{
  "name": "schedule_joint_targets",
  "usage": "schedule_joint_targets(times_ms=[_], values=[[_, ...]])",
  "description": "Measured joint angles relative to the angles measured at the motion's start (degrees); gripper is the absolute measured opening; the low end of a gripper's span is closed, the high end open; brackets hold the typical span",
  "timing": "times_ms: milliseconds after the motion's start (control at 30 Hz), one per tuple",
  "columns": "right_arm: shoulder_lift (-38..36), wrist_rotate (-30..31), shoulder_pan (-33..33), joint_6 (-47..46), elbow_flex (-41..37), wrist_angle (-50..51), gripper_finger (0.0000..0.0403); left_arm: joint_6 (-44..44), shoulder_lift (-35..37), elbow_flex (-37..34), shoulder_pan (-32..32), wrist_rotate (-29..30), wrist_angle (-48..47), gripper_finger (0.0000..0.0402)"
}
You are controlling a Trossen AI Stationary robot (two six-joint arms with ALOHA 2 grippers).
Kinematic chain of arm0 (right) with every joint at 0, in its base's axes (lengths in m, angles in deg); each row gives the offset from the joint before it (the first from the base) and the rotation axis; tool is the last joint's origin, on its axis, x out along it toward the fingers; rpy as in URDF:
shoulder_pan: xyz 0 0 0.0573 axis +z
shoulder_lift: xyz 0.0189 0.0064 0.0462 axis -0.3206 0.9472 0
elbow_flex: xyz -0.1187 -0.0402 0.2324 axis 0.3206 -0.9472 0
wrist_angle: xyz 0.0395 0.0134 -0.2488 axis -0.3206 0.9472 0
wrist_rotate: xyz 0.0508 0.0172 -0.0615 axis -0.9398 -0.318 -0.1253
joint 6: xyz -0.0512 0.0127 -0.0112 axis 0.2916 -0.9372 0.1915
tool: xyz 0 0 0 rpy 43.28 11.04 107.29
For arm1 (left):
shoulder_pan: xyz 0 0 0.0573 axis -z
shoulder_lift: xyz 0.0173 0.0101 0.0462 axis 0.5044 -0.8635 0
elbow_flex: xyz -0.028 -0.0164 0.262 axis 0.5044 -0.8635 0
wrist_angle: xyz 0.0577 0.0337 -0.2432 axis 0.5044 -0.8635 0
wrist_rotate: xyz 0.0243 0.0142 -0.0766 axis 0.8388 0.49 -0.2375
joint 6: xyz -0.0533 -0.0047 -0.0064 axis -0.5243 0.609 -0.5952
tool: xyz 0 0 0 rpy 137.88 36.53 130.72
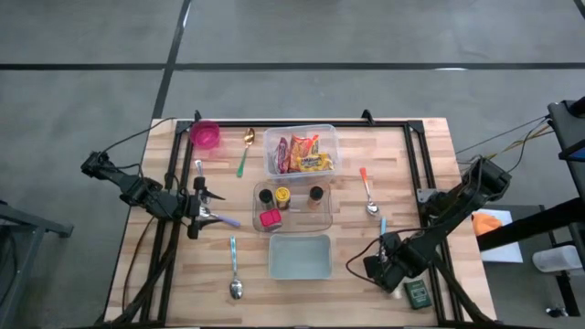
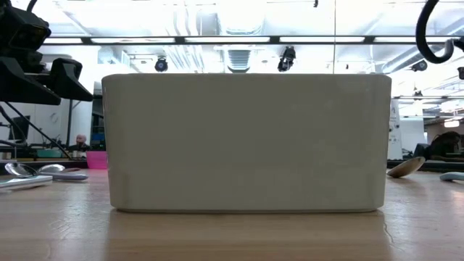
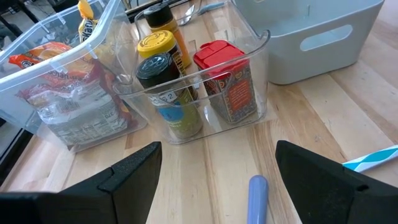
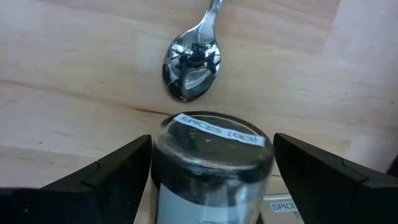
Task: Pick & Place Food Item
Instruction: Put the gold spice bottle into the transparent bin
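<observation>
Nearest the front edge of the tabletop [image 1: 411, 164], a light wood-plank surface, the right hand [image 1: 379, 270] is seen low, w/ a small green box [image 1: 417, 292] just beside it. Its fingers [image 4: 106, 177] are spread wide, either side of a spice jar [image 4: 211, 168]. The jar is upright, clear-bodied w/ a dark lid and a white label strip across the top; it fills the gap, but a grip can't be confirmed. Just beyond it a steel spoon [image 4: 189, 65] lies on the wood.

Approx. centre-front, a pale grey bin [image 1: 299, 256] is set; in the low view it blocks most of the scene. A blue-handled spoon [image 1: 235, 270] lies to its left.

At the left side, the left hand [image 1: 206, 215] is held above the wood, fingers [image 3: 124, 180] well apart and nothing between them but a purple handle [image 3: 258, 193] lying below.

Behind the bin, a clear organiser [image 3: 252, 59] holds more jars, incl. a red-lidded one [image 3: 224, 81]. Farther back stands a clear tub [image 1: 300, 132] of snack packets. A pink cup [image 1: 205, 135] sits at the far left corner.

Beyond the tabletop, grey floor is seen from above; rows of bright ceiling lights [image 2: 239, 40] and workshop gear fill the room behind.
</observation>
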State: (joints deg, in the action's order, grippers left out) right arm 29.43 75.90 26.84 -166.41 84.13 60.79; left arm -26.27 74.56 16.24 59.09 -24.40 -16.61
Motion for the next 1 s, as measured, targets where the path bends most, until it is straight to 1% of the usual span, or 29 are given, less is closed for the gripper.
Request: schedule_joint_targets(times_ms=[300, 833, 1000], values=[[0.0, -0.6, 0.0, 0.2, -2.2, -4.1, 0.0329, 0.0, 0.0, 0.0, 0.0, 0.0, 0.0, 0.0317], [0.0, -0.8, 0.0, 0.2, -2.5, -5.2, 0.0329, 0.0, 0.0, 0.0, 0.0, 0.0, 0.0, 0.0317], [0.0, -3.1, 0.0, 1.1, -2.5, -7.0, 0.0329, 0.0, 0.0, 0.0, 0.0, 0.0, 0.0, 0.0317]])
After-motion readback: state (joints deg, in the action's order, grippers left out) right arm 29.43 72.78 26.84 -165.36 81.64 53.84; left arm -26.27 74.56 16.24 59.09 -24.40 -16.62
